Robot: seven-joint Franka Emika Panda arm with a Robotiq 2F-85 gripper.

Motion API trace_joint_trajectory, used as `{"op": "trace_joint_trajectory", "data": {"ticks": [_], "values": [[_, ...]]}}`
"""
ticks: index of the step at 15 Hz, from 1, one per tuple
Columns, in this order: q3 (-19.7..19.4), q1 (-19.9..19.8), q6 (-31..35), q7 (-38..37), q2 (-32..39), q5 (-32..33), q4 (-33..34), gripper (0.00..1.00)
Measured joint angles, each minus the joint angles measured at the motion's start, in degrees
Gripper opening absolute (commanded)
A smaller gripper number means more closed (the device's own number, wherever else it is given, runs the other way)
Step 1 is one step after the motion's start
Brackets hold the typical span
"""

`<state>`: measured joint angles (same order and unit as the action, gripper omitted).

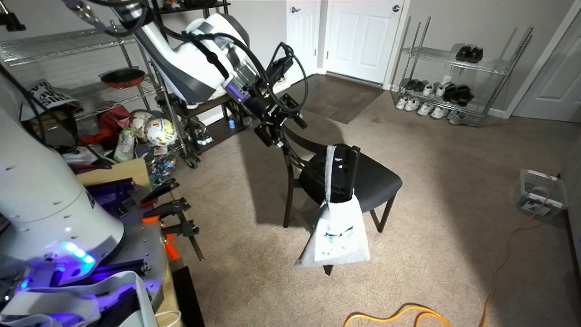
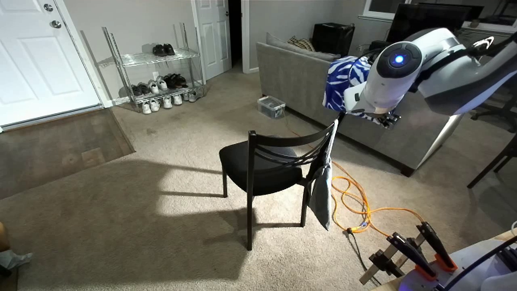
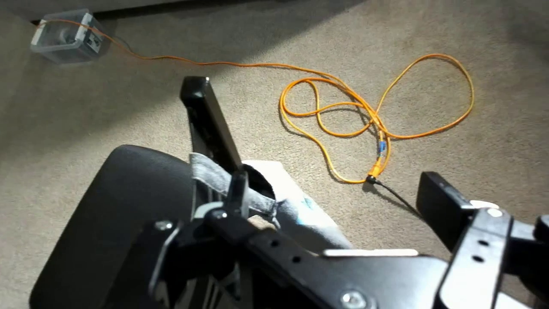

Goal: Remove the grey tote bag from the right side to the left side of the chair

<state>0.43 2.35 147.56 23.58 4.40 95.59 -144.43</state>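
Well, the grey tote bag [image 1: 347, 236] hangs by its strap [image 1: 330, 175] from one backrest post [image 1: 352, 169] of the black chair [image 1: 376, 181], its cloth flat, the foot of a leg [image 1: 327, 270] showing below its hem; what it may hold is hidden from me. Just beside the sofa [image 2: 299, 76] sits a clear plastic bin [image 2: 271, 108], an orange cord [image 3: 379, 123] running across its top, and through its side I make out only a blurry rounded shape. Across the carpet [image 1: 431, 254], a wire rack [image 1: 492, 66] bears dark and white shoes [image 1: 463, 52]. As for the white arm [image 1: 181, 63], it stretches out with its wrist angled down, and the gripper [image 3: 336, 195] hangs near the bag's post. Its fingers [image 3: 444, 210] stand wide apart; in the wrist view one of them crosses in front of the strap, and I can't tell whether they touch.
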Motion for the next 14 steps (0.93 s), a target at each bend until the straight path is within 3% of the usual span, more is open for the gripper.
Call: {"op": "trace_joint_trajectory", "data": {"ticks": [11, 14], "values": [[0.13, -0.01, -0.23, 0.07, 0.21, -0.01, 0.13, 1.0], [0.94, 0.31, -3.6, -0.54, 1.13, 1.94, 0.19, 1.0]]}}
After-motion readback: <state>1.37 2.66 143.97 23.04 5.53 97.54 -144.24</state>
